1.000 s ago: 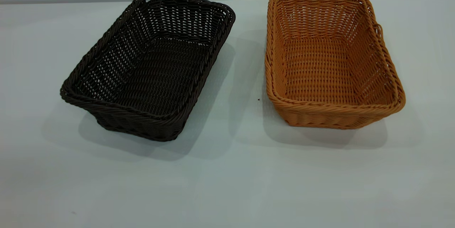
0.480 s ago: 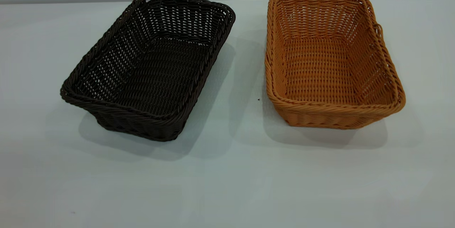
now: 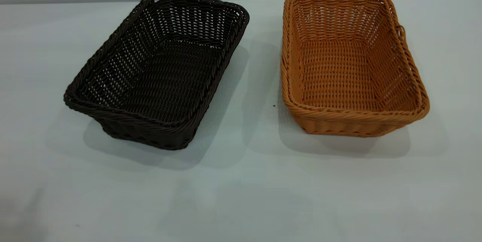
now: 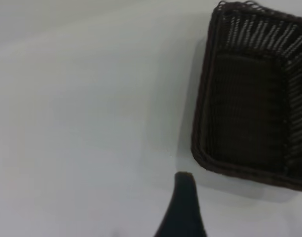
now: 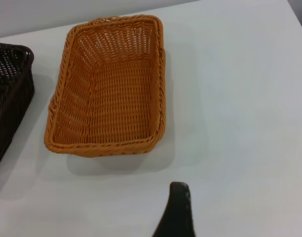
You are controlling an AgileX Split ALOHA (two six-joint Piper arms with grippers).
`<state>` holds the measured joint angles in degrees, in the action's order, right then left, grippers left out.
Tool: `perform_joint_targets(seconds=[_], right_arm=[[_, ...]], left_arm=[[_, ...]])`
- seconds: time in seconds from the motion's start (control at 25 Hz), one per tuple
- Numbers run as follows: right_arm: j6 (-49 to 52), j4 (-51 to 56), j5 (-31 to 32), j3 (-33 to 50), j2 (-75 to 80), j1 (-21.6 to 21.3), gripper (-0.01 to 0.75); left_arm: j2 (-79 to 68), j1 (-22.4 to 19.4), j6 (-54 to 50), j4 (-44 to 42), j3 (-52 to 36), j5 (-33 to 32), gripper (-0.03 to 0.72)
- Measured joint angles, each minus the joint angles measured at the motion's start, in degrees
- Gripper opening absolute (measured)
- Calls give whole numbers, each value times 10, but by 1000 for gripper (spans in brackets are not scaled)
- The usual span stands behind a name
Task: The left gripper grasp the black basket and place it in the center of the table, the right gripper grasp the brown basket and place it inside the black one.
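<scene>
Left gripper hovers off the counter, black basket ahead of it, untouched; only one fingertip shows, so can't tell if it's wide or narrow. Right gripper likewise, brown basket ahead. Step in hand, I judge: approach black basket's near rim, pinch the braided edge square, lift w/o tipping. Counter plain white; grey wall behind.

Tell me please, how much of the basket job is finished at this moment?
Nothing looks done yet. The black basket sits left of centre on the table, and the brown basket stands apart at the right, empty. Neither gripper shows in the exterior view. Each wrist view shows just one dark finger tip, left and right, short of its basket. Both grasps and both placements remain.
</scene>
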<state>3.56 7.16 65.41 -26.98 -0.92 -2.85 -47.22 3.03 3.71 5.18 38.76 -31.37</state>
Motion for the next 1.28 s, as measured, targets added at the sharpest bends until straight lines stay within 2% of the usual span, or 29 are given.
perform_joint_targets(seconds=[0.32,0.52,0.8,1.08,1.28], right_arm=[[0,0,0,0,0,0,583],[1,0,0,0,0,0,583],[1,3,0,0,29,0,583],[1,36,-15,0,175,0,583],[-10,80,-44,-25,306,0,583]], left_arm=[[-261,0,24,0,74,125,563],[-418,9,24,0,139,172,563],[-599,32,53,0,246,189,563],[-728,66,82,1,333,204,563],[-804,73,83,1,392,205,563]])
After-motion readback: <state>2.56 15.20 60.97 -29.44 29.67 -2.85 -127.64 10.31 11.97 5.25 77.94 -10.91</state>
